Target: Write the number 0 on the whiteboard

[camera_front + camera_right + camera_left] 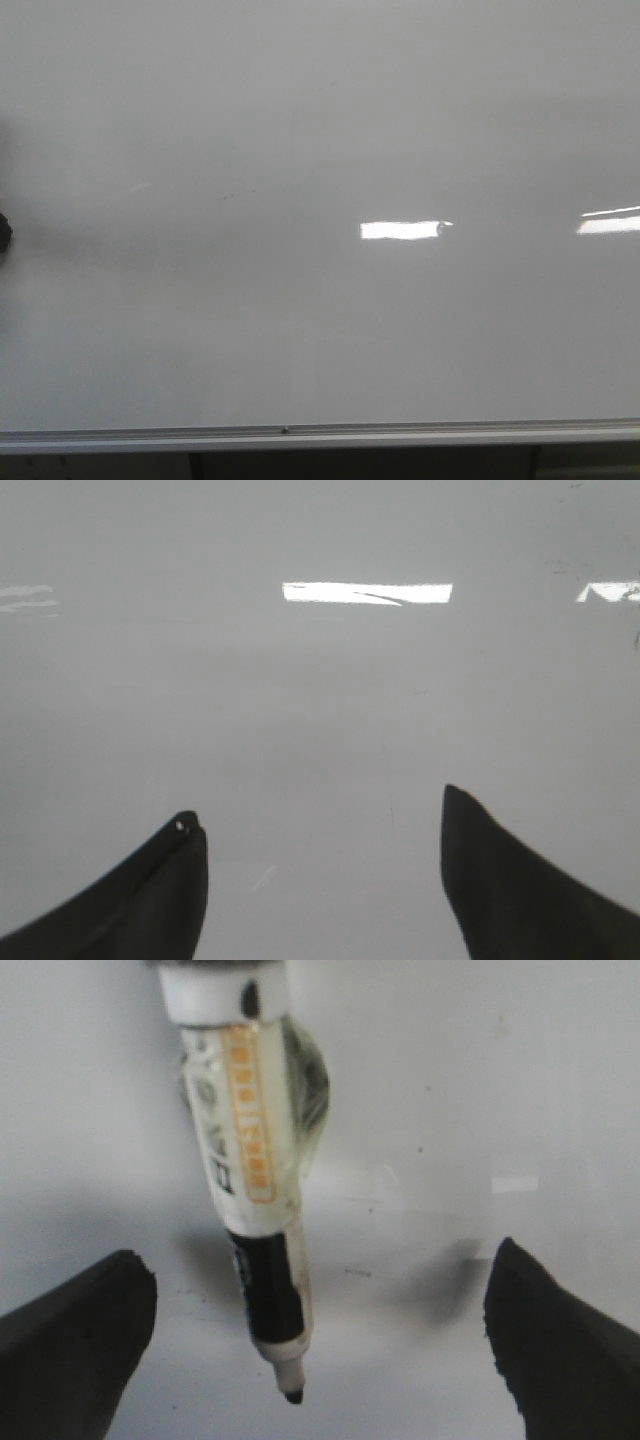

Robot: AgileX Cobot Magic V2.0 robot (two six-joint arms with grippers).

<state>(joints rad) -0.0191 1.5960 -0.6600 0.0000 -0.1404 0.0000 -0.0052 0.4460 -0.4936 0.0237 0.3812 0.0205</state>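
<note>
I saw the whiteboard [320, 330] blank (no number 0 visible). My left hand [320, 1345] gaped wide around a taped-on marker [255, 1175]; my right hand [325, 880] gaped wide, holding nothing.

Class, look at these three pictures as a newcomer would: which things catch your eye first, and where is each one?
The whiteboard fills the front view, glossy and blank, with no 0 on it. Bright white reflections sit right of centre, and a silver rail runs along its lower edge. In the left wrist view a marker with a black tip points at the board, between the spread fingers of the left end effector.
</note>
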